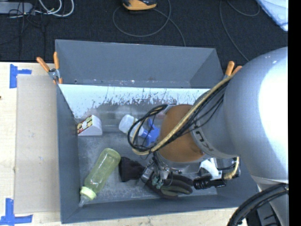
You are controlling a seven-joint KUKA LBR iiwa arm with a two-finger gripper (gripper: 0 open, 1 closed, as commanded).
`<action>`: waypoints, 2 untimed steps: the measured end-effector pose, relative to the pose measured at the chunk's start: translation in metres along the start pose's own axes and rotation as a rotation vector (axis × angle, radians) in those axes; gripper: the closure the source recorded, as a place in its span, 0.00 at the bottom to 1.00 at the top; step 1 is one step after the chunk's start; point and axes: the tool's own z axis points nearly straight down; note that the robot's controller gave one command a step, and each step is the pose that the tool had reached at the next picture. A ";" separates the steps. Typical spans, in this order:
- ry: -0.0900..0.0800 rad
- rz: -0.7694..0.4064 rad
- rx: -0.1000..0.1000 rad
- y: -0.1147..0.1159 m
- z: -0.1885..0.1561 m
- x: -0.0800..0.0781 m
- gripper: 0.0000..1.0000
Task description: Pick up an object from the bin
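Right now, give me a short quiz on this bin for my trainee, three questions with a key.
1. True or false: the green bottle stands upright.
2. Which lies nearest the gripper? A) white box B) black object C) green bottle
3. Fill in: in the camera view, the white box lies by the bin's ___ wall.
Key: 1 false, it lies on its side; 2 B; 3 left.
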 end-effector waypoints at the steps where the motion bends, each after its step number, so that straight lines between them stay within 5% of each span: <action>1: 0.009 -0.001 0.008 -0.002 -0.012 0.002 1.00; 2: 0.005 -0.001 0.005 -0.002 -0.044 0.002 1.00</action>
